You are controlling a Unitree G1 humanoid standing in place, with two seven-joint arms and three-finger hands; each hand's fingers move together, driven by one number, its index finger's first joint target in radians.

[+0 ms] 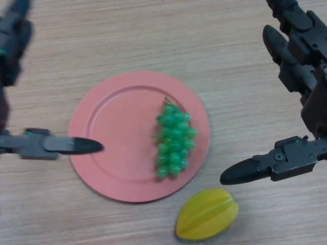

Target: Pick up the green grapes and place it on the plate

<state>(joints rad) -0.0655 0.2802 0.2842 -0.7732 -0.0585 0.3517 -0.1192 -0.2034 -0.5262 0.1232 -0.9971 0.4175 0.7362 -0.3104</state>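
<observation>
A bunch of green grapes (174, 141) lies on the right part of a pink plate (120, 132) in the middle of the wooden table. My right hand (299, 66) is open to the right of the plate, clear of the grapes, with its thumb (255, 167) low near the plate's right edge. My left hand (13, 46) is open at the left edge, with its thumb (61, 145) reaching over the plate's left rim. Neither hand holds anything.
A yellow starfruit (207, 214) lies on the table just below the plate's lower right rim, under my right thumb.
</observation>
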